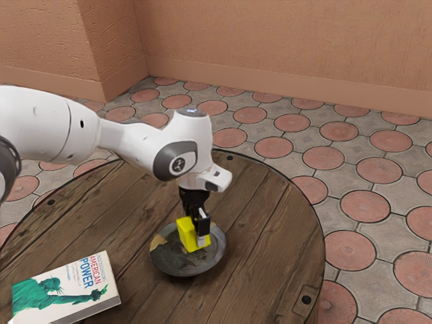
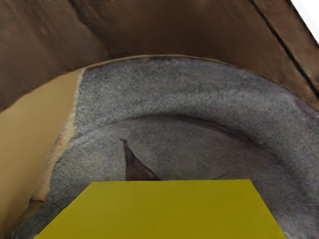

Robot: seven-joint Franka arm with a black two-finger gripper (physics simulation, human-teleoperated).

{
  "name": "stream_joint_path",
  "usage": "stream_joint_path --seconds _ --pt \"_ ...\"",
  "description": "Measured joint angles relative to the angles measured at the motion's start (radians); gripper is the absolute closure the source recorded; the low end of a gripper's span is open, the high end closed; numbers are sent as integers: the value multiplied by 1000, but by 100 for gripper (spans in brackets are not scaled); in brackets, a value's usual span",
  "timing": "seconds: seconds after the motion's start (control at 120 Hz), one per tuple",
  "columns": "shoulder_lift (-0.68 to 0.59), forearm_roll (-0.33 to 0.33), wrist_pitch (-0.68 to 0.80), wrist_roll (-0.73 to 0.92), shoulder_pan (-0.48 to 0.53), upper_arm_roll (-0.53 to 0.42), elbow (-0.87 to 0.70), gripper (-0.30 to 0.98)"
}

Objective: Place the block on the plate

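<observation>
Round-patterned tiles [image 1: 347,250] surround the wooden desk [image 1: 270,202]. Toward the exterior view's left of the plate [image 1: 177,268] lies a book [image 1: 61,290]; over the plate's middle, the yellow block [image 1: 187,234] is gripped by the fingers [image 1: 203,224].

White-and-green rectangular book [image 1: 64,290] lay on the round brown wooden surface [image 1: 270,223], grey, red-disced tile floor [image 1: 272,117] spread below, salmon walls [image 1: 270,40] rose behind

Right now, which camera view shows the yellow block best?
The exterior view: the yellow block appears nearly whole there, at the gripper and over the plate. The wrist view shows part of it close up, cut off by the lower edge.
</observation>
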Motion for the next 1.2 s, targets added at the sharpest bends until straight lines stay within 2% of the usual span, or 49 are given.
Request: stream_joint_path --seconds 0.133,0.367,0.483,0.717,0.933,1.067,1.2 --pt "-12 -4 -4 -8 -1 -1 -9 24" --pt "-24 -10 -12 -15 0 0 -3 10" --pt "-38 -9 -74 -20 2 8 86 6" --pt "-69 -8 -290 -52 19 58 319 2" --pt "-141 -25 -431 -95 127 65 423 1" --pt "-213 -36 -519 -141 196 67 434 0" --pt "-229 -38 -580 -180 233 81 443 0"
